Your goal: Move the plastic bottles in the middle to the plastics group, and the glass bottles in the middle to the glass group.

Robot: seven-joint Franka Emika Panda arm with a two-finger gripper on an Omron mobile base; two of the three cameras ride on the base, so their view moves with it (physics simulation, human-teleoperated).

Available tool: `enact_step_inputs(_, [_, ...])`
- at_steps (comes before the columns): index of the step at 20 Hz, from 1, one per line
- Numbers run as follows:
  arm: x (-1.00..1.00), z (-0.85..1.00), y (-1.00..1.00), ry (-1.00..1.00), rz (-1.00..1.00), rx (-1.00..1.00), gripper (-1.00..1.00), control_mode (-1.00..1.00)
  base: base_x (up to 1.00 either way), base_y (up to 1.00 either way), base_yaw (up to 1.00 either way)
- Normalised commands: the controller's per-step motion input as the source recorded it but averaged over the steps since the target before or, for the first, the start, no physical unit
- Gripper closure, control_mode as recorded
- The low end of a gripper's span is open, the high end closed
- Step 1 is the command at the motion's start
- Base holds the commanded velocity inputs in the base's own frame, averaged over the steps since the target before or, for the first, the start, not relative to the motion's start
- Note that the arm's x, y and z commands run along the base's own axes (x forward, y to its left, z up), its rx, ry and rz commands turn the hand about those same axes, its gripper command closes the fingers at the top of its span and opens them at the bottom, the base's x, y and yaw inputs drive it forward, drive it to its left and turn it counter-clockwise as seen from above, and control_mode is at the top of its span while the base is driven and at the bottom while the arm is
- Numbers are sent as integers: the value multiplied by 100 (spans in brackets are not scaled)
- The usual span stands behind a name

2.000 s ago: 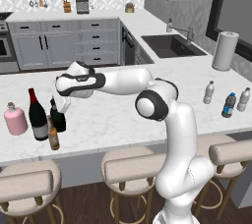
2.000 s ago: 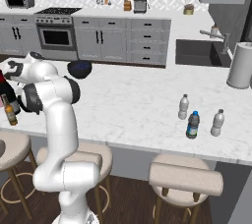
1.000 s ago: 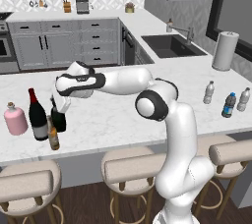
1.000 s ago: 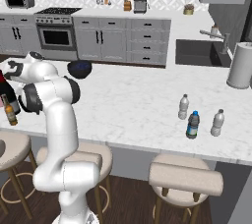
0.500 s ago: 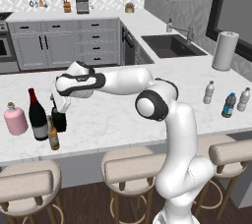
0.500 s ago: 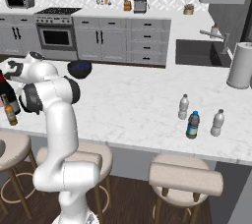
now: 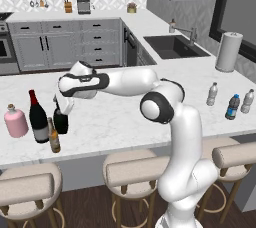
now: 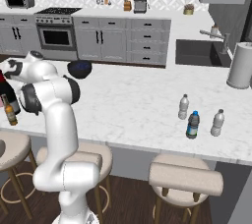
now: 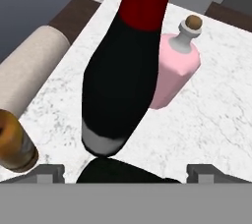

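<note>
Marble counter (image 7: 115, 122) is crowded: gripper (image 7: 63, 106) fingers spread wide around the black flask (image 7: 61, 121); lifting carelessly could clip the wine bottle (image 7: 38, 117) or beer bottle (image 7: 54, 136).

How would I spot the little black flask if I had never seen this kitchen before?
Find the white marble counter with the stools, and go to the bottle cluster at its left end. The black flask stands there under the open gripper, right of the tall wine bottle. It alone is squat, round-bodied and all black.
</note>
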Motion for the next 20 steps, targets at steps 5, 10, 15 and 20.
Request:
enact_step_inputs(5, [-2, 4, -54, 0, -1, 1, -100, -100, 0, 0, 0])
enact_step_inputs(10, [-1, 25, -15, -3, -6, 0, -100, -100, 0, 0, 0])
enact_step_inputs(15, [0, 38, 15, -8, -6, 0, -100, -100, 0, 0, 0])
enact_step_inputs(20, [-13, 58, -19, 2, -18, 0, -100, -100, 0, 0, 0])
